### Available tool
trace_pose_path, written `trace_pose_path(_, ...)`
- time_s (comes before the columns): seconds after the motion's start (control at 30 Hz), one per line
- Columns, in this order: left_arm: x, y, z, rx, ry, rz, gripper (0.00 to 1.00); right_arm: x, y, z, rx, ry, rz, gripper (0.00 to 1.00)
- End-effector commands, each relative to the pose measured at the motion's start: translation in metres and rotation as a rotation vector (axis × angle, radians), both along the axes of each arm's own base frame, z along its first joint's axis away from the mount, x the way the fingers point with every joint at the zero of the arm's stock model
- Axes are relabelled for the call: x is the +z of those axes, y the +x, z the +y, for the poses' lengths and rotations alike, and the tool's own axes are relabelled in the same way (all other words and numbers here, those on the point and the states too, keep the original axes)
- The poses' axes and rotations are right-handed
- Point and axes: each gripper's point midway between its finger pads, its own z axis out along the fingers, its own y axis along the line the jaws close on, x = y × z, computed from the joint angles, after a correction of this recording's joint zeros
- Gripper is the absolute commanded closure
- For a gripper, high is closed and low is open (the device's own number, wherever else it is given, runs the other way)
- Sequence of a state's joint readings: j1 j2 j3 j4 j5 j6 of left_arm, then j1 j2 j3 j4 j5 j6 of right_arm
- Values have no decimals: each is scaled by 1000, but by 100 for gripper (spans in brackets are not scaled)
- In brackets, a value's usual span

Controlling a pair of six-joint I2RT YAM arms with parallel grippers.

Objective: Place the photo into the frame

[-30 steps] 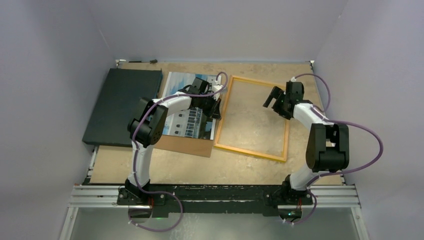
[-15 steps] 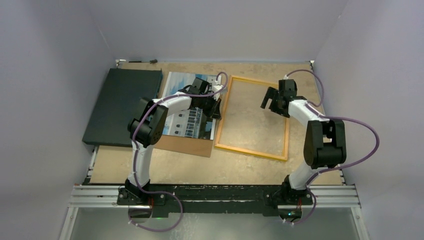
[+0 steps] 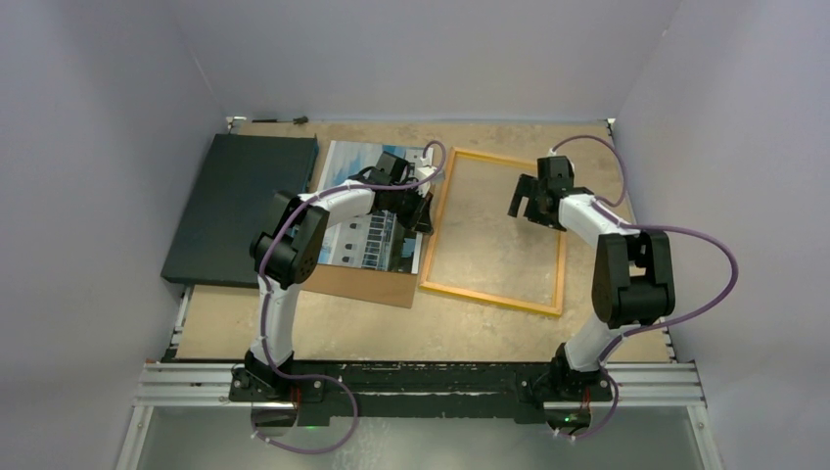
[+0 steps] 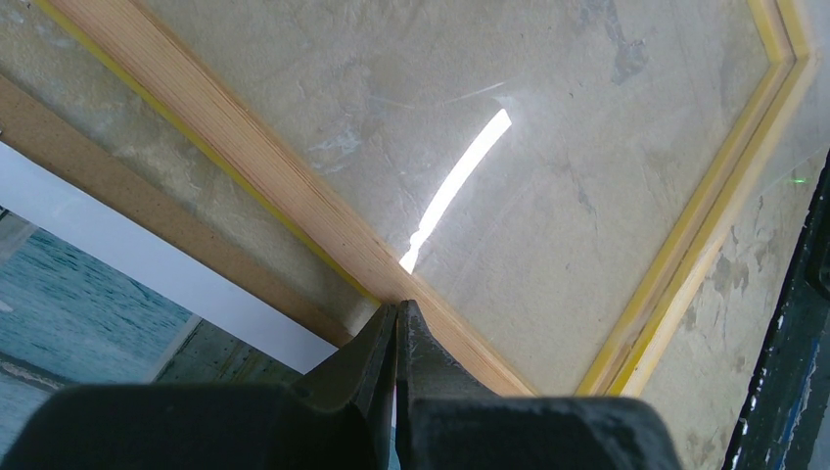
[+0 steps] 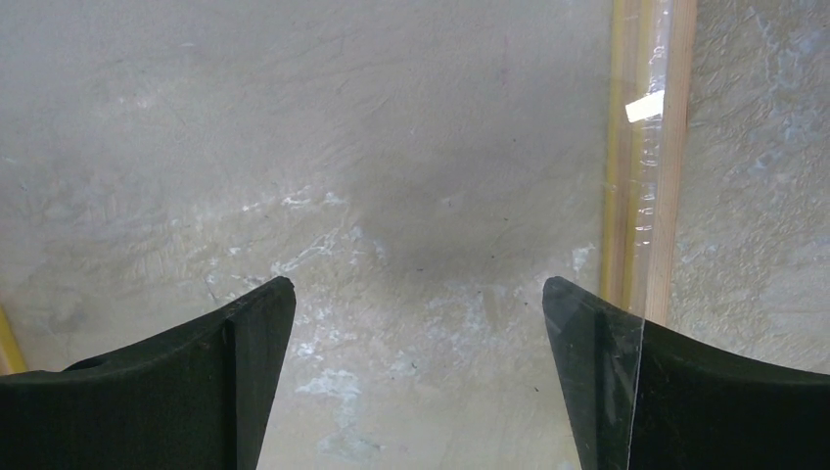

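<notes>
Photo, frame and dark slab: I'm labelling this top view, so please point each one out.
photo (image 3: pixel 345 164), top external view, on its sky area at the upper left.
frame (image 3: pixel 489 300), top external view, on its near rail.
dark slab (image 3: pixel 240 206), top external view, on the middle of its top face.
</notes>
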State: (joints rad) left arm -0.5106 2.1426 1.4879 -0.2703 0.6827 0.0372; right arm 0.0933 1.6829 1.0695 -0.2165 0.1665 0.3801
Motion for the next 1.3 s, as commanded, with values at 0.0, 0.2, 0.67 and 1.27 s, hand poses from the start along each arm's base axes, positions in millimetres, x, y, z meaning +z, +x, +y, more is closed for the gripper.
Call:
trace_pose_path(0.0,-3,-13,-4,-28,-11,23,100,9,9,13,26,-10,-14,1)
trace_pose_path(0.2,-4,-13,-5,-28,-15,29,100,6,5,9,24,-48,-5,1)
trace_pose_path(0.67,-3,-15,-2,-26,-9,30,100,4,-1,29,69,87,-9,1)
trace_pose_path(1.27,-2,-10,0,-15,2,25,100,12,-4,9,38,125,-49,1)
